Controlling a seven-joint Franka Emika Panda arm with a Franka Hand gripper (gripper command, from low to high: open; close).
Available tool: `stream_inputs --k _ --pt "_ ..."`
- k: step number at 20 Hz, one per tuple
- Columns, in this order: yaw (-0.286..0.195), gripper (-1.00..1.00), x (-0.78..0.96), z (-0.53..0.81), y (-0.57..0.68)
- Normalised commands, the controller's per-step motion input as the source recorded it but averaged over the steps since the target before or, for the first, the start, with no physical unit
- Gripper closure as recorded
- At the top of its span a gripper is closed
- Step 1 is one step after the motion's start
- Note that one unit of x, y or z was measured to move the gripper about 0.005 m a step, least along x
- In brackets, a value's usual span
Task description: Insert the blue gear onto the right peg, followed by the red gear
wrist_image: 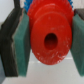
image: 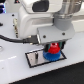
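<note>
My gripper (image: 52,48) is shut on the red gear (image: 52,49), which fills the wrist view (wrist_image: 50,39) between the green finger pads (wrist_image: 19,47). In the exterior view the red gear hangs just above the blue gear (image: 50,56), which lies on the black-bordered white plate (image: 36,60) at the plate's end toward the exterior view's right. The right peg is hidden under the gears; I cannot tell whether the red gear touches it. A thin pin (image: 37,58) stands on the plate toward the exterior view's left.
The arm's white body (image: 40,20) and a black cable (image: 15,39) hang over the white table (image: 15,70) behind the plate.
</note>
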Motion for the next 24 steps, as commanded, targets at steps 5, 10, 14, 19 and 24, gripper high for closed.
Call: stream_inputs --k 5,10,14,19,24 --pt "0.000 1.00 0.21 0.04 -0.03" --pt "0.000 1.00 0.13 -0.19 -0.06" --pt "0.000 1.00 0.11 -0.19 -0.01" --pt "0.000 1.00 0.03 0.02 0.06" --pt "0.000 1.00 -0.10 0.10 -0.05"
